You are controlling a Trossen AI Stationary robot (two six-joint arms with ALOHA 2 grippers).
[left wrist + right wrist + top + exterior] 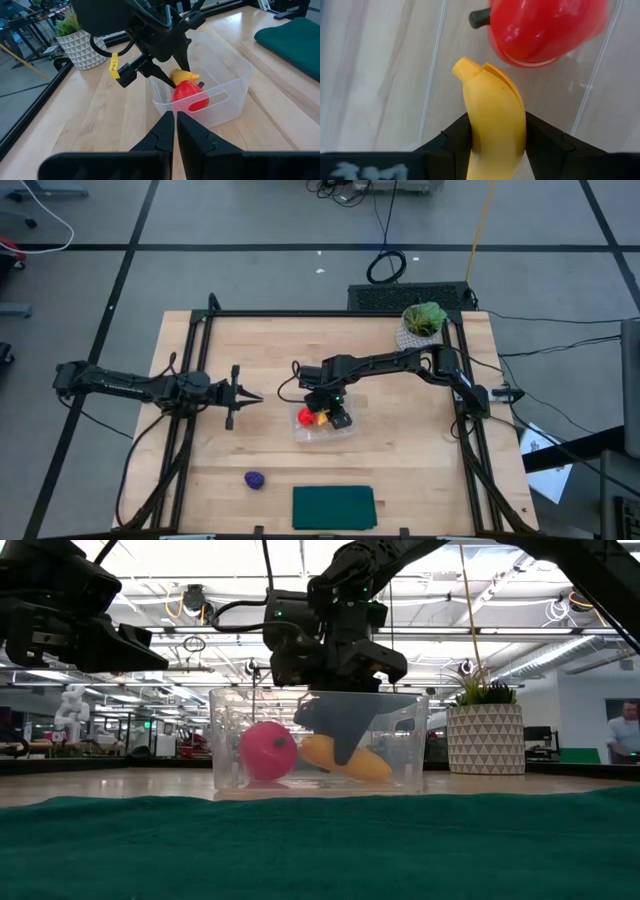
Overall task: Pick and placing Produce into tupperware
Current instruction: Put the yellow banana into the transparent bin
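Observation:
The clear tupperware (345,432) stands at the table's middle. Inside it are the red round piece (268,750) and, beside that, the yellow banana (358,764). My right gripper (495,145) reaches down into the tub and is shut on the banana. The dark purple lump (255,479) lies on the bare table near the front edge, left of the tub. My left gripper (176,117) hovers shut to the left of the tub, pointing toward it and touching nothing. My right gripper pinches the banana's two long sides (475,142) between its fingers (451,140), back from the tip that points toward the red piece. The fingers slant down from above and lie across the banana. The banana sits tilted inside the tub, its low end (382,774) near the tub's floor.
A dark green mat (333,507) lies flat at the front edge, right of the purple lump. A leafy plant in a white patterned pot (422,325) stands at the far right corner. Black frame rails run along both sides of the table.

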